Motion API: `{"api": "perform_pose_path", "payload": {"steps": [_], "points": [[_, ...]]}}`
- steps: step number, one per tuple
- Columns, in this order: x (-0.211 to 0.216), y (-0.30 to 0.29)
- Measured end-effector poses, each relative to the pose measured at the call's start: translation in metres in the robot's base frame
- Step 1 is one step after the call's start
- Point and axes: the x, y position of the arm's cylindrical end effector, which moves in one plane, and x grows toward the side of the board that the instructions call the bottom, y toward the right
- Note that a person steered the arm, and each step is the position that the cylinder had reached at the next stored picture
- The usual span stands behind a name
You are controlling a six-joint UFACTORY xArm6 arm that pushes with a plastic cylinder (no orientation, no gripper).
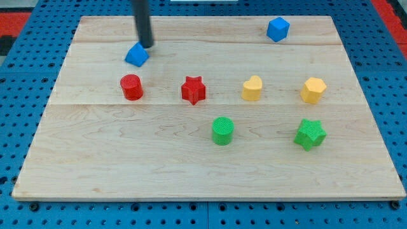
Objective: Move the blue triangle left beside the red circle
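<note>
The blue triangle [136, 55] lies on the wooden board toward the view's upper left. The red circle [131, 86] stands just below it, with a small gap between them. My tip [147, 46] is at the triangle's upper right edge, touching or almost touching it. The dark rod rises from there out of the view's top.
A red star [193, 90] is to the right of the red circle. A yellow heart [252, 88] and a yellow hexagon [313, 90] follow in the same row. A green circle [222, 130] and a green star [310, 133] lie lower. A blue hexagon-like block [278, 28] is at the upper right.
</note>
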Motion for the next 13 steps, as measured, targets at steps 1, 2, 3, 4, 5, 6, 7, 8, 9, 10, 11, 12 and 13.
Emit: {"api": "perform_pose_path", "payload": {"steps": [1,2,3,4,5,6,7,8,9,10,11,12,13], "points": [[0.019,-0.056],[0.018,-0.057],[-0.016,-0.048],[0.014,-0.032],[0.026,-0.013],[0.027,0.013],[0.038,0.027],[0.066,0.036],[0.092,0.032],[0.107,-0.011],[0.102,-0.022],[0.086,0.009],[0.064,0.006]]}}
